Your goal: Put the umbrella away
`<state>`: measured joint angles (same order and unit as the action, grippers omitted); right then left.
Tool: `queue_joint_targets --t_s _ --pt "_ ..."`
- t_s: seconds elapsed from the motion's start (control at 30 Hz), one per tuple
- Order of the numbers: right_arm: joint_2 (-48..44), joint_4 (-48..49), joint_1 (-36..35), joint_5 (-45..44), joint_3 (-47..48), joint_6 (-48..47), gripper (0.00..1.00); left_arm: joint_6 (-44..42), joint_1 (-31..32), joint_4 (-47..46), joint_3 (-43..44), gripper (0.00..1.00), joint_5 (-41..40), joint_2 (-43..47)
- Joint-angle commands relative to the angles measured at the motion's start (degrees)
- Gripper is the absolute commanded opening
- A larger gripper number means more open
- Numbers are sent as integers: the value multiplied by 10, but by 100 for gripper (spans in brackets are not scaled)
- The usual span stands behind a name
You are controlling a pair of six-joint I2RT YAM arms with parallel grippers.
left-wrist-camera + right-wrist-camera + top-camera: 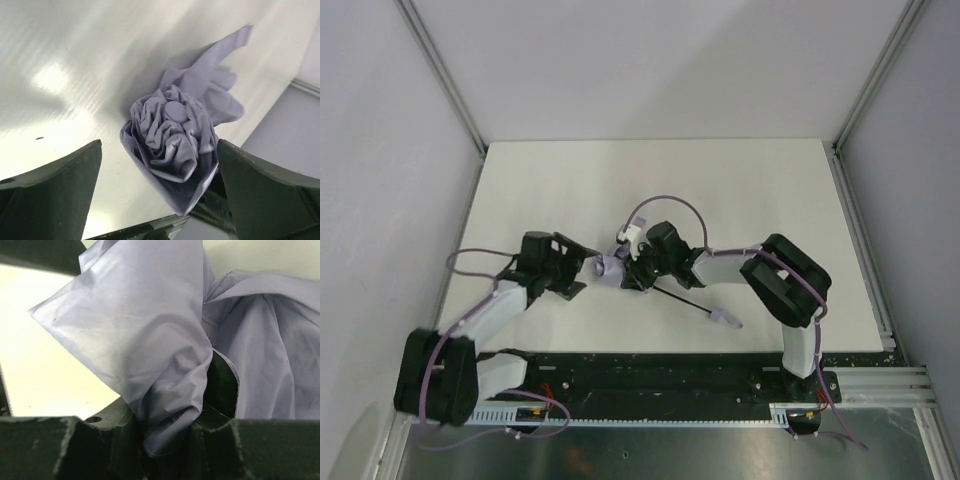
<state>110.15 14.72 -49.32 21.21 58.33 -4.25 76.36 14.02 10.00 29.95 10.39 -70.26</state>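
Observation:
The umbrella (613, 268) lies mid-table, its lavender-grey canopy bunched up. Its thin black shaft (678, 298) runs down-right to the small handle (724, 319). My left gripper (582, 270) stands open just left of the canopy. In the left wrist view the crumpled canopy end (172, 137) sits between the wide-apart dark fingers (55, 190) without being pinched. My right gripper (638, 272) is on the canopy's right side, shut on a fold of the umbrella fabric (165, 432) squeezed between its pads; loose cloth (125, 325) fills most of that view.
The white tabletop (720, 190) is walled by grey panels and aluminium posts (865, 95). A black rail (670, 375) with both arm bases runs along the near edge. A lavender cable (665, 203) loops above the right wrist.

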Motion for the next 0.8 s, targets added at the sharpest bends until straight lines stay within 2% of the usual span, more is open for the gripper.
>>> queue_joint_targets --t_s 0.0,0.2,0.33,0.47,0.77 --pt "65 -111 44 151 -34 79 0 -77 -46 20 -29 99 -9 116" --pt "109 -90 96 257 -14 160 0 -76 -43 13 -48 99 47 175" --pt "139 -94 105 283 8 190 0 -30 17 -25 -61 99 55 171" --pt "159 -82 118 301 18 223 0 16 66 -54 -60 99 39 131" --pt "164 -60 138 339 23 246 0 55 106 -163 -22 99 28 -11"
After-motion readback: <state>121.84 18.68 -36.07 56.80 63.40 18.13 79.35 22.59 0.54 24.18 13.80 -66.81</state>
